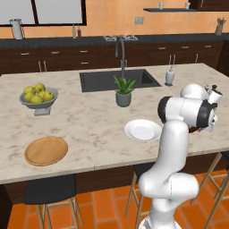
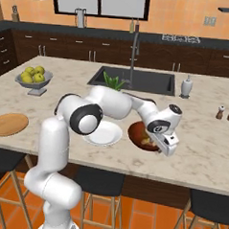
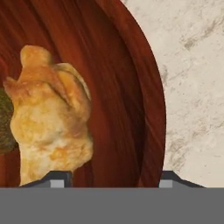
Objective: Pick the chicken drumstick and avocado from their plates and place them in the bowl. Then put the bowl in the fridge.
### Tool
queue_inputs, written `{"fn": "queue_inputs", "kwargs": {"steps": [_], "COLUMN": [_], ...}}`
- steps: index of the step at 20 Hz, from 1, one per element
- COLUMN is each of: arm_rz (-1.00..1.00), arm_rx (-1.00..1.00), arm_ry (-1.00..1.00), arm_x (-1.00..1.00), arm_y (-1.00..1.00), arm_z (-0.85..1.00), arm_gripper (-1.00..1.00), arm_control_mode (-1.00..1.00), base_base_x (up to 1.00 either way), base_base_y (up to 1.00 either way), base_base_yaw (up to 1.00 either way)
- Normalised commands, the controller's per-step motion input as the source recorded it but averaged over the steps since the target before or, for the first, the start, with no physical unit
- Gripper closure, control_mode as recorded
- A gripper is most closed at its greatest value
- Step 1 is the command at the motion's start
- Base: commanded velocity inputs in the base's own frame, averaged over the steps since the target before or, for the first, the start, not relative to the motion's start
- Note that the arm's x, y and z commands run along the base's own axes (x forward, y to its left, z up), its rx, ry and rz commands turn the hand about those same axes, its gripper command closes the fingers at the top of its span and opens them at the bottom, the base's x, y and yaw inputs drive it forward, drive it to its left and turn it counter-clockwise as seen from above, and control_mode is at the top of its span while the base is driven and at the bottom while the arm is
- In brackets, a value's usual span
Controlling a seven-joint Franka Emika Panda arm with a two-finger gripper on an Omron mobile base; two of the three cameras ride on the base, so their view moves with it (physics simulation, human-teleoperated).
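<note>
The reddish-brown wooden bowl (image 3: 127,87) holds the golden chicken drumstick (image 3: 52,127). A dark sliver of the avocado (image 3: 5,127) shows beside the drumstick at the picture's left edge. My gripper (image 3: 112,180) hangs low over the bowl's near rim, one fingertip inside the bowl by the drumstick and the other just outside the rim, fingers apart. In the right base view the gripper (image 2: 163,147) covers the front right of the bowl (image 2: 136,130). The white plate (image 1: 143,130) and the wooden plate (image 1: 46,150) lie bare on the counter. The fridge is out of view.
A grey footed fruit bowl (image 1: 38,99) of yellow-green fruit stands at the left. A potted plant (image 1: 124,91) sits in front of the sink (image 1: 103,80), with a soap dispenser (image 1: 169,76) to its right. Shakers (image 2: 225,113) stand far right. Stools line the counter's front.
</note>
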Motion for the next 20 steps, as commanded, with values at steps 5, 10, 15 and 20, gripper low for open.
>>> {"fn": "queue_inputs", "kwargs": {"steps": [5, 10, 15, 20], "arm_rz": [-0.05, -0.09, -0.24, -0.06], "arm_rx": [-0.01, 0.0, 0.1, -0.02], "arm_ry": [0.0, 0.0, -0.16, -0.23], "arm_x": [0.3, 0.16, -0.34, -0.53], "arm_y": [0.15, 0.12, 0.08, 0.51], "arm_z": [-0.07, 0.01, 0.37, 0.97], "arm_gripper": [1.0, 1.0, 1.0, 1.0], "arm_control_mode": [-1.0, -1.0, -1.0, -1.0], "base_base_x": [0.0, 0.0, 0.0, 0.0], "base_base_y": [0.0, 0.0, 0.0, 0.0], "base_base_yaw": [0.0, 0.0, 0.0, 0.0]}}
